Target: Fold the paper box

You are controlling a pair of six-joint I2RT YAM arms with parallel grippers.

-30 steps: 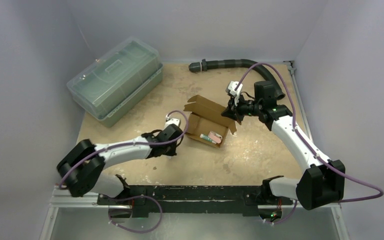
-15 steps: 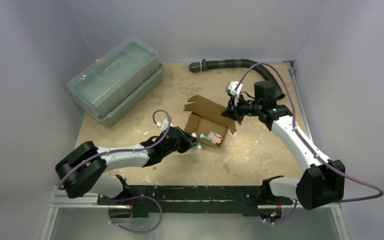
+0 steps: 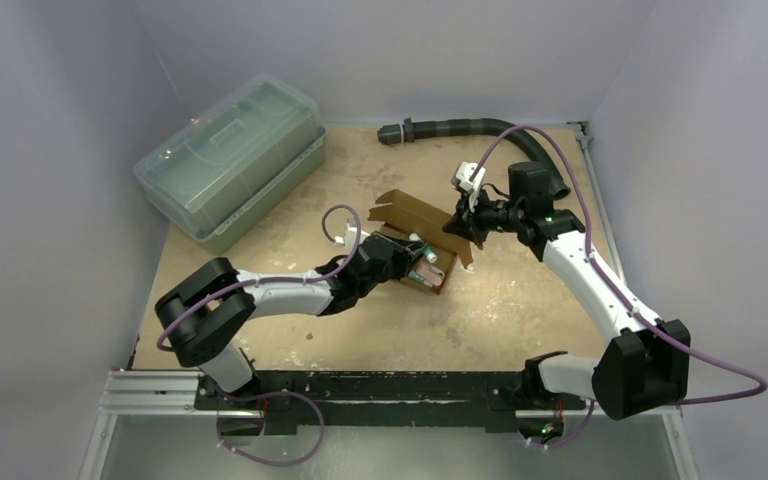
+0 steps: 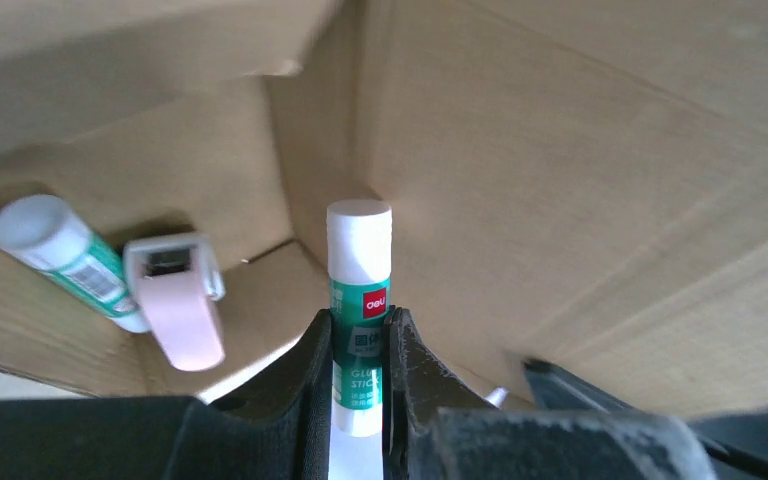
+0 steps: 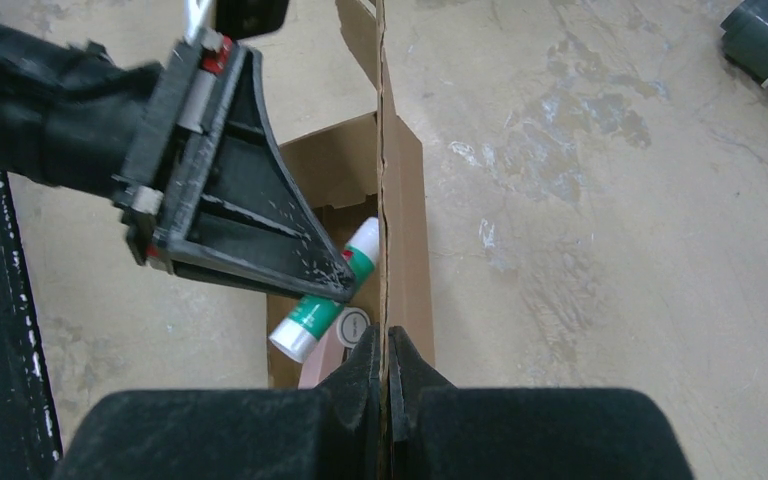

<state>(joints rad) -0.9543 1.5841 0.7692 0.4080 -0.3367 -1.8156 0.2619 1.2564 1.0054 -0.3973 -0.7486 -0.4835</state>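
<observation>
Holding a glue stick (image 4: 358, 250) pointed lengthwise into the open paper box (image 4: 560, 150), left tool (image 4: 358, 332); right tool (image 5: 380, 352) pinches its flap (image 5: 402, 200).

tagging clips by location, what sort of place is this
Likely a robot lab test cell: a left arm and right arm bolted along a scuffed table, boxed in by grey walls.
</observation>
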